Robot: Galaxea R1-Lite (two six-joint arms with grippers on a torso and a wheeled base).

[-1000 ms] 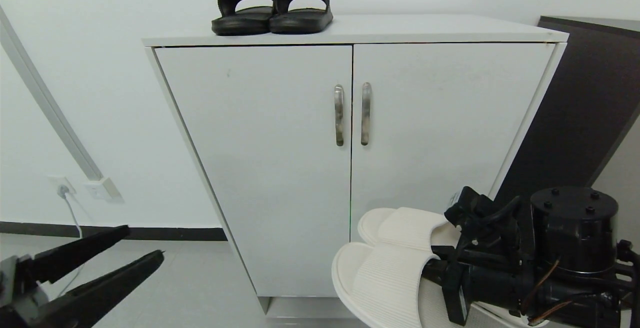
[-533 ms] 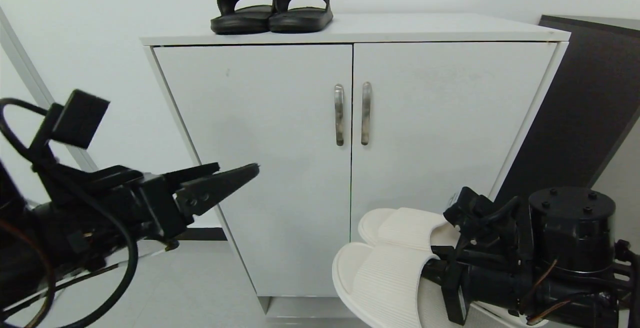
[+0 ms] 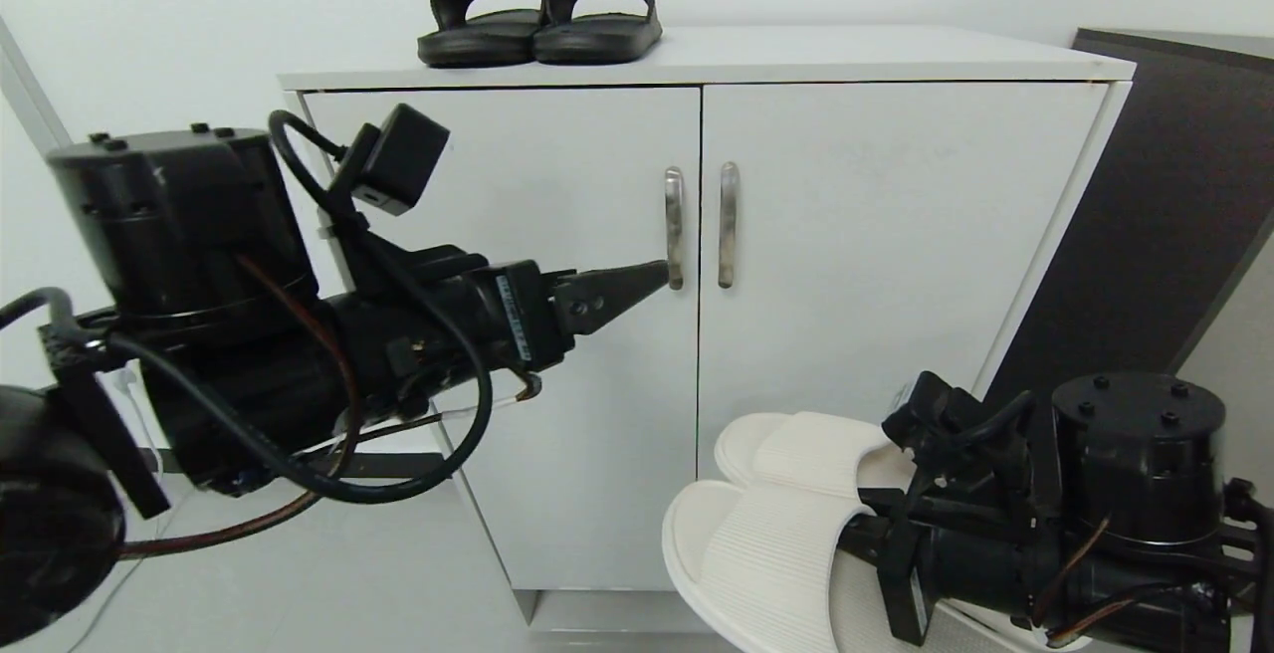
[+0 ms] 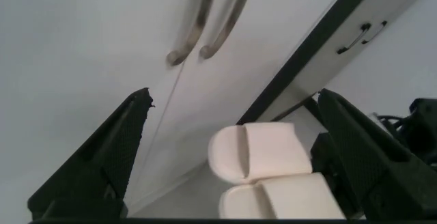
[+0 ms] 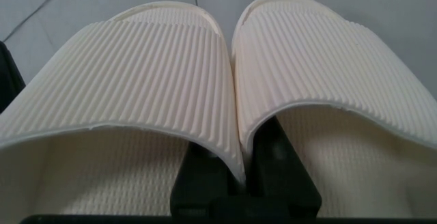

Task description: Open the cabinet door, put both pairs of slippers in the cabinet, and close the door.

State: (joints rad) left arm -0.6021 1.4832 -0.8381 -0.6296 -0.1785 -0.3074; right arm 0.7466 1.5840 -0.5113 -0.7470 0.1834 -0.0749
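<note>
**Item 1. White two-door laminate cabinet**. It stood against the wall with both doors shut and a thin seam running between them. No part of the interior was on show, so nothing had yet been stored inside.

**Item 2. Left brushed-metal bar handle** and **right brushed-metal bar handle**. Both were mounted upright, one on each side of the seam. By position, the left handle was the one being approached.

**Item 3. Pair of black moulded rubber slippers**. They sat side by side on the cabinet top near its left end, toes toward the wall, apart from both arms. They were probably left for later, since both arms were occupied.

**Item 4. Pair of cream ribbed-strap foam slippers**. They were held off the floor, low before the right door and near it, toes toward the left. Their inner edges were pressed together so that one grasp carried both.

**Item 5. Right gripper**. It was clamped on the adjoining inner walls of the cream pair, one finger under each strap. It was likely parked there to wait for a door to open.

**Item 6. Left gripper**. Its jaws were spread wide, and its tip was level with the lower end of the left handle in the head view. Contact could not be judged, but the wrist view placed the handle ahead of the fingers and not yet between them.

**Item 7. Dark flat panel**. It leaned beside the cabinet's right flank and played no part in the task.
</note>
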